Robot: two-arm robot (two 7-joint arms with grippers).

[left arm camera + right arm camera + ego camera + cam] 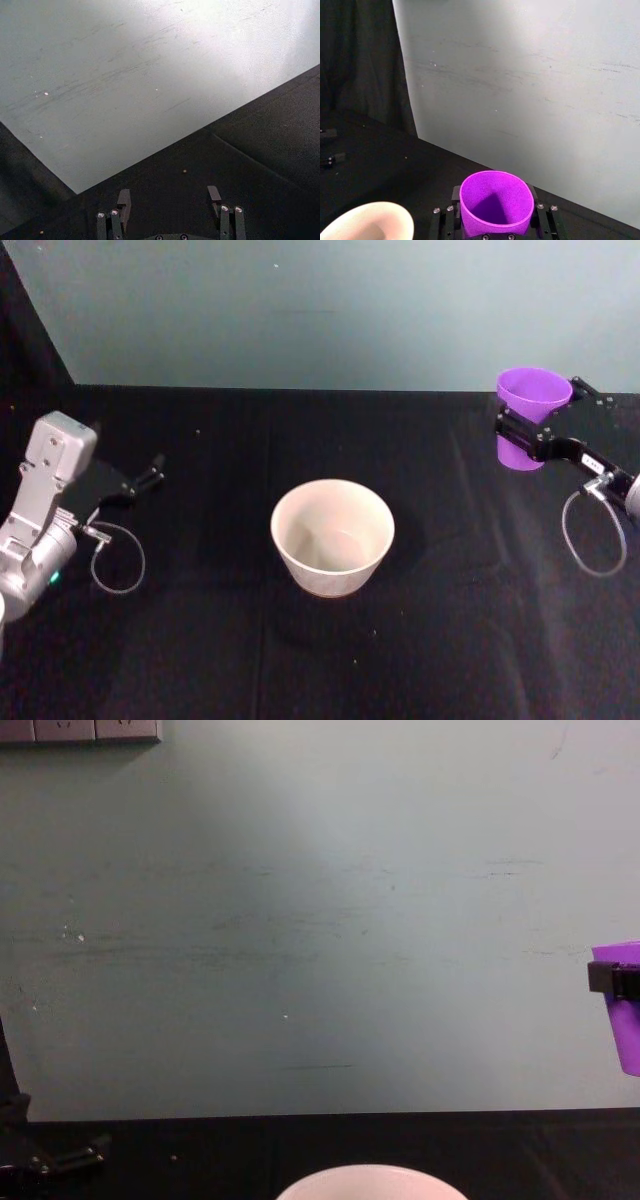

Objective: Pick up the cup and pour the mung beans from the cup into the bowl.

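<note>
Black-clothed desk [300,680] is carrying the bowl. A pale wall is standing along its far edge.

The bowl [325,570] is sitting upright about midway between the left and right edges, mouth open. Probably centred so either arm is reaching it easily. It is well apart from the cup.

The cup [533,392] is hanging over the far right corner of the desk. In the chest view it [627,1020] is sitting clearly above the desk line, so it is reading as lifted, not resting. It is staying close to upright, likely to keep the contents in until it is over the bowl. The right wrist view is showing plain purple inside [496,202]. The bottom is hiding behind the near rim, so whether the mung beans are in there cannot be told.

The right claw [545,418] is pinching the cup across its sides below the rim, one finger on each side [495,212]. That is leaving the lip free for pouring. Judging by this, the pick-up is done; the carry toward the bowl and the tilt are not yet.

The left claw [148,475] is lying low by the left edge, fingers spread with nothing between them [168,197]. It seems parked clear of the pour path.

Labels and writing: none readable on the cup, the bowl or the arms.
</note>
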